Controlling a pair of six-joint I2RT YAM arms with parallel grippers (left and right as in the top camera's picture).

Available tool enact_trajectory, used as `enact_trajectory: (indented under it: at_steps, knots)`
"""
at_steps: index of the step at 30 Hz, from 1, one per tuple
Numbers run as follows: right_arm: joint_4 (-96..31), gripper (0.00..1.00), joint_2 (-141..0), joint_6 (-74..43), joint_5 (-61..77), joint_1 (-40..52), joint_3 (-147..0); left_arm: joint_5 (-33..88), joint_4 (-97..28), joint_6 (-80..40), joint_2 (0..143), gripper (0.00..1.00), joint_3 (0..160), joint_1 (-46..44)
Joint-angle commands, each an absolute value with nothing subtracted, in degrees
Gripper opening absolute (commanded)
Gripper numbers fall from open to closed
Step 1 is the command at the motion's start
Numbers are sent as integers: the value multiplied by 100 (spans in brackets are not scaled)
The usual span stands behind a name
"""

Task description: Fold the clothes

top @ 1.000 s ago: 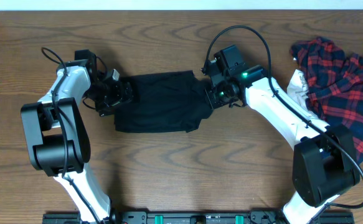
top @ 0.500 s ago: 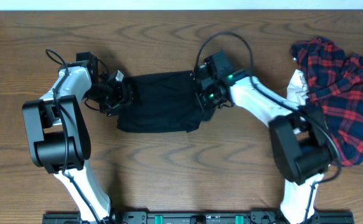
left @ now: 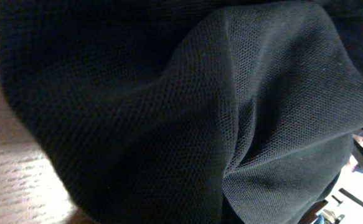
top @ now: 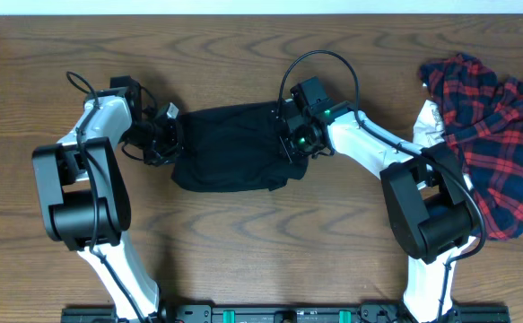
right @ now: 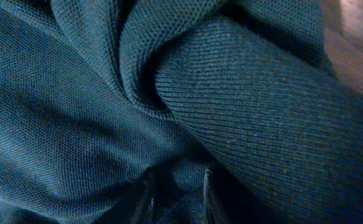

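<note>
A black garment (top: 232, 148) lies spread on the wooden table (top: 243, 251), a little left of the middle, roughly rectangular with its lower edge rounded and slightly rumpled. The left gripper (top: 164, 139) sits at the garment's left edge and the right gripper (top: 290, 139) at its right edge, both low on the cloth, so the garment lies between the two arms.

From the left wrist camera, black mesh fabric fills almost the whole frame, draped in broad soft folds. Only a strip of table shows at the lower left, and none of the gripper's own fingers can be seen, so I cannot tell whether it is closed, though what it has hold of is the garment.

The right wrist camera is just as crowded: dark mesh cloth bunched into tight creases, with a thicker ribbed band (right: 249, 124) (a cuff or hem, hard to say which) running across the upper right. At the bottom edge the two fingers (right: 145, 198) show as pale slivers set close together with dark cloth between them, and the creases run down towards them, but this gripper is part open, not pinched onto the garment.

Well apart, at the table's far right, a red plaid shirt (top: 485, 117) lies in a loose heap, with a bit of white cloth (top: 427, 121) showing at its left side
</note>
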State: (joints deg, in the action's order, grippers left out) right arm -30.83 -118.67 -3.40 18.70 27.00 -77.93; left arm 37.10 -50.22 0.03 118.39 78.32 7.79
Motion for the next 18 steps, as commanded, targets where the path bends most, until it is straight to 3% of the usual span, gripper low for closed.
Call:
enact_trajectory:
  at_steps: [1,18]
  knots:
    - [-3155,23,-11872,-333,1973,2633,-7854,3459,-5068,-54,11109,6,7874,775]
    - [-3190,24,-10396,-447,1555,2239,-7854,1046,-4733,-108,8593,6,7944,397]
